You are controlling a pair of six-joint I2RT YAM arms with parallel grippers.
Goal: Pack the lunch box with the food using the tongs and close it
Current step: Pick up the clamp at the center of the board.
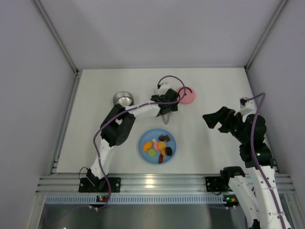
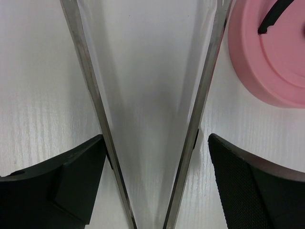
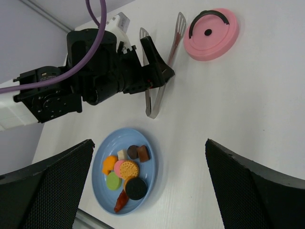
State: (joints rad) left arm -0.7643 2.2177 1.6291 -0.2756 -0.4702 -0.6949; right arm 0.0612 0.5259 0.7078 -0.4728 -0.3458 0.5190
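The silver tongs (image 2: 202, 90) lie flat on the table in a V, joint toward the plate. My left gripper (image 2: 157, 138) stands open astride both arms; its left finger (image 2: 57, 183) is against one arm, and the right finger (image 2: 257, 186) is a little apart from the other. The pink lid (image 1: 186, 95) lies just right of the tongs. The steel lunch box (image 1: 123, 98) stands uncovered at the back left. The food (image 3: 125, 169) is heaped on the blue plate (image 3: 148, 187). My right gripper (image 3: 149, 141) hangs open above the table, right of the plate, with nothing in it.
White walls enclose the table on three sides. The left arm (image 1: 116, 126) reaches across between the lunch box and the plate, with a purple cable looping over the lid. The right arm (image 1: 248, 133) is folded at the right side.
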